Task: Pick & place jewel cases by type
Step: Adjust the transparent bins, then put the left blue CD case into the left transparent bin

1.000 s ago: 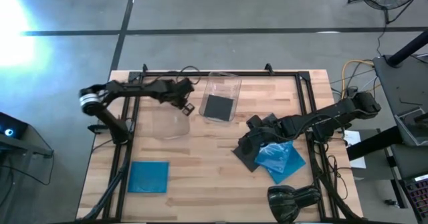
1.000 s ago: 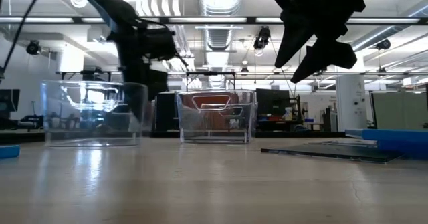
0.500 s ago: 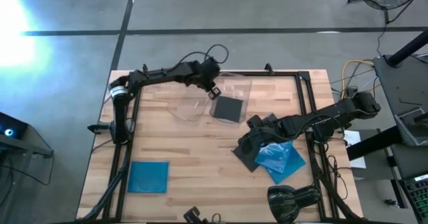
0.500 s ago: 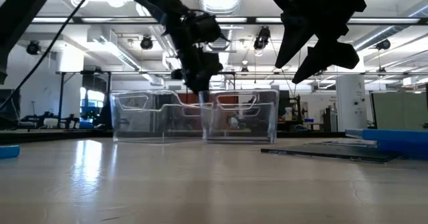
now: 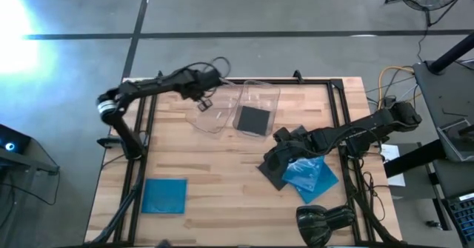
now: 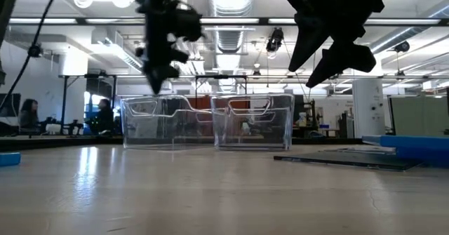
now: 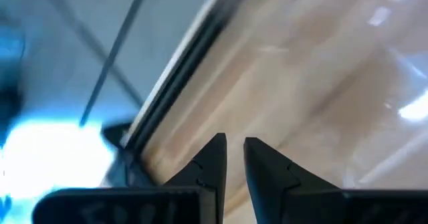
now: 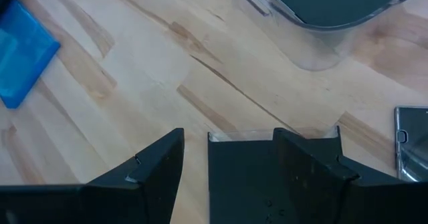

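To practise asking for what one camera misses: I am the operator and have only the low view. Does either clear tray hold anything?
Observer: From above, the right tray holds one dark case.
Operator: What is below the right pincer?
Observer: The right pincer hangs over a second dark case, which lies beside the blue cases.
Operator: Where is the left pincer over the table?
Observer: The left pincer is above the edge of the left tray.
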Controlling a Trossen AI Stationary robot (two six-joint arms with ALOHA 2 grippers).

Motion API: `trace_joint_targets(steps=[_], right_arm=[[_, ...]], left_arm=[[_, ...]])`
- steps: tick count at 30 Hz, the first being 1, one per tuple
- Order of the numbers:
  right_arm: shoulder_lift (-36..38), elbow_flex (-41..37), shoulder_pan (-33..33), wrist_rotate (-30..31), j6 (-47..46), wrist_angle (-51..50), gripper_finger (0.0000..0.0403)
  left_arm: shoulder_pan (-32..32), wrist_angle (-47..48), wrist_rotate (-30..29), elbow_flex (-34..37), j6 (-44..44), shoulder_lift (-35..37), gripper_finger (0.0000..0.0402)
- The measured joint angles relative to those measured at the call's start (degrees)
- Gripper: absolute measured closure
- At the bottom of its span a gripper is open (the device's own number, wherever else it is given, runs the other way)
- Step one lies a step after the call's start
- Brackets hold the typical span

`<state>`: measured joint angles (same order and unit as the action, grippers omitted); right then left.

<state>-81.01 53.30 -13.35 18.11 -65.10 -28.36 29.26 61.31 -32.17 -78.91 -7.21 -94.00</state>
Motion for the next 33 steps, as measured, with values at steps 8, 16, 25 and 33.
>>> trace_joint_targets(steps=[8, 16, 25, 33], right_arm=[[0.0, -0.07, 0.01, 0.0, -0.74, 0.17, 0.0179], [0.0, -0.09, 0.01, 0.0, -0.94, 0.22, 0.0179], [0.0, -0.09, 0.01, -0.89, -0.96, 0.28, 0.0179], [0.0, -0.09, -4.59, -6.97, 0.83, 3.31, 0.0179]], left_arm=[[12.47, -9.68, 15.46, 18.94, -12.97, 12.77, 0.0367], [8.49, -16.82, 24.79, 29.88, -16.4, 14.25, 0.0367], [-3.47, -22.59, 25.18, 29.8, -19.91, 14.87, 0.0367], [-10.29, 0.96, 23.12, 25.7, -16.63, 24.11, 0.0367]])
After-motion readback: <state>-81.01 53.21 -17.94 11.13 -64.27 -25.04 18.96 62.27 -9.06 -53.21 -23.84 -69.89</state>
